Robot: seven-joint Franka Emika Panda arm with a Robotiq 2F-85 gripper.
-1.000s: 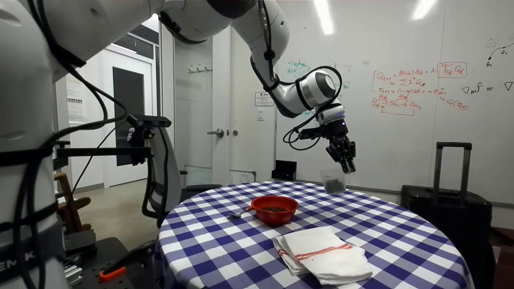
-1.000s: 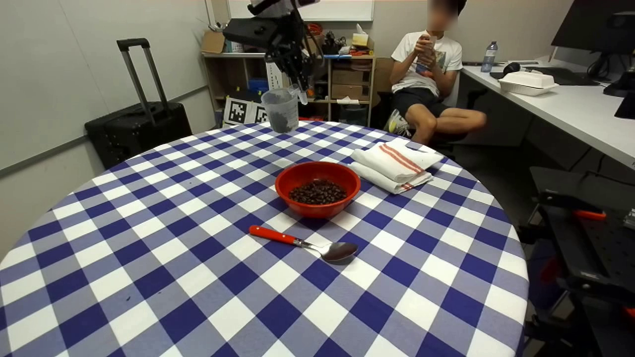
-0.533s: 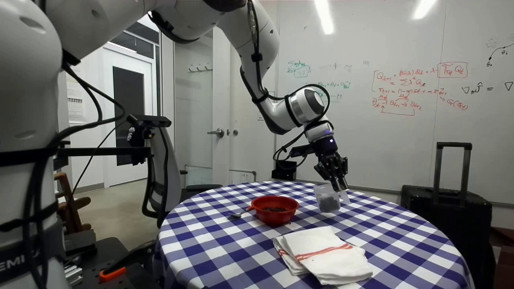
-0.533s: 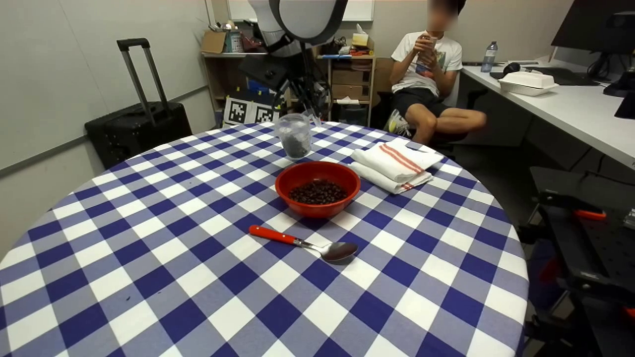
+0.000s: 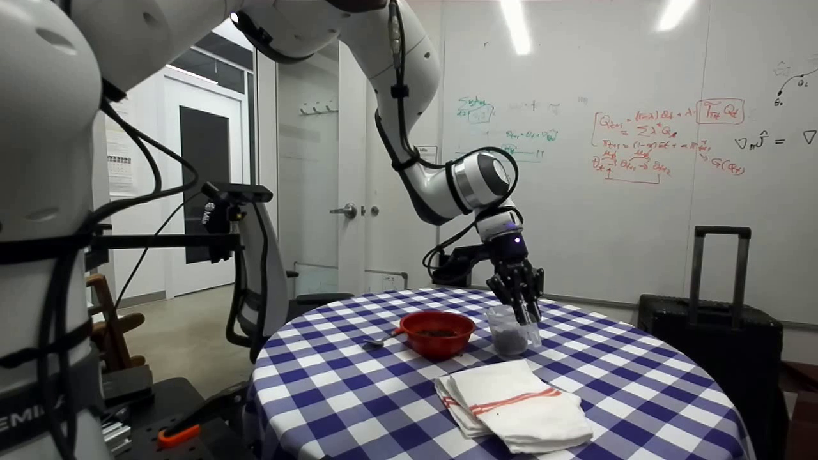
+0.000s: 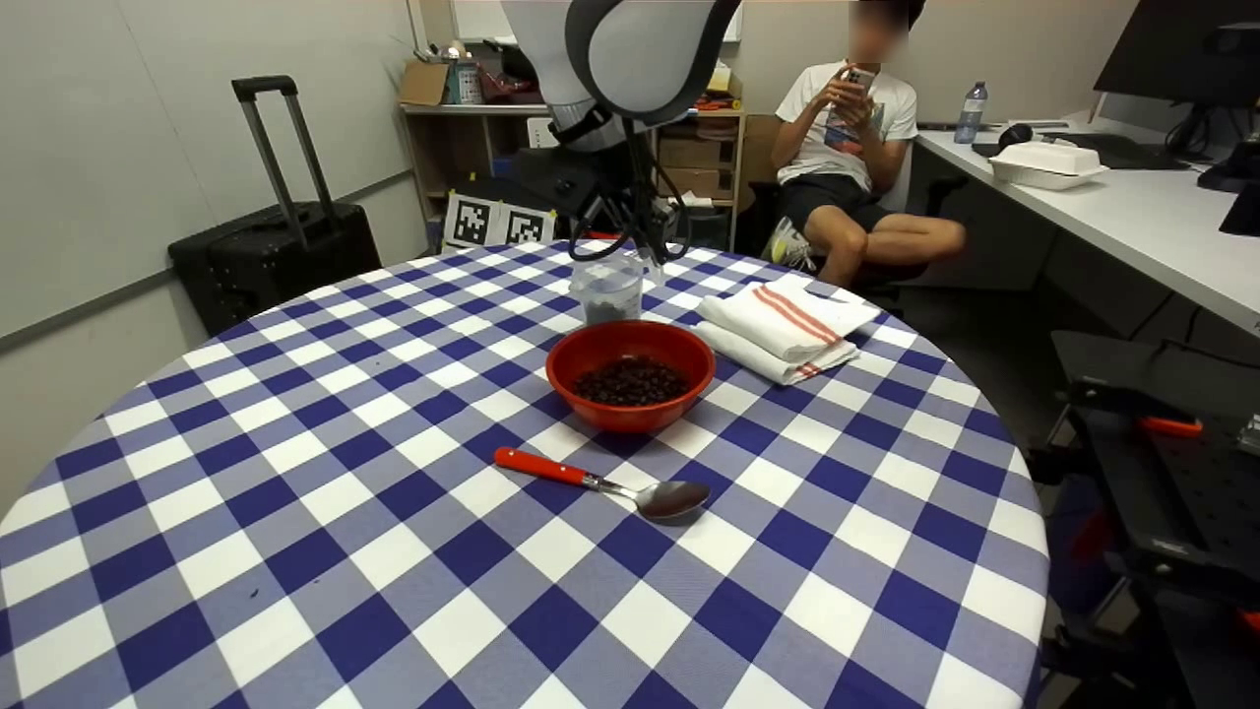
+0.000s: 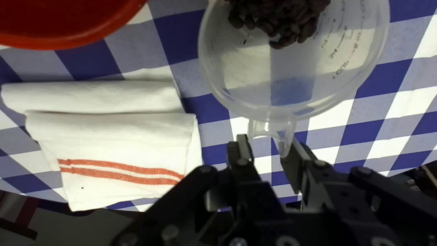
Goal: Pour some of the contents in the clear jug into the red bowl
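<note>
The clear jug, with dark beans inside, stands roughly upright close beside the red bowl. My gripper is opening around its handle, which sits between the two fingers. The jug is behind the bowl in an exterior view, its base hidden. I cannot tell if the base touches the table. The red bowl holds dark beans; it also shows in an exterior view, and its rim is at upper left in the wrist view.
A folded white cloth with red stripes lies close to the bowl and jug, also in the wrist view. A red-handled spoon lies beside the bowl. The round table has a checked cloth. A black suitcase stands beyond its edge.
My gripper has carried the jug down and toward the bowl, from raised near the table's far side to low beside the bowl. The bowl, spoon and cloth have not moved.
</note>
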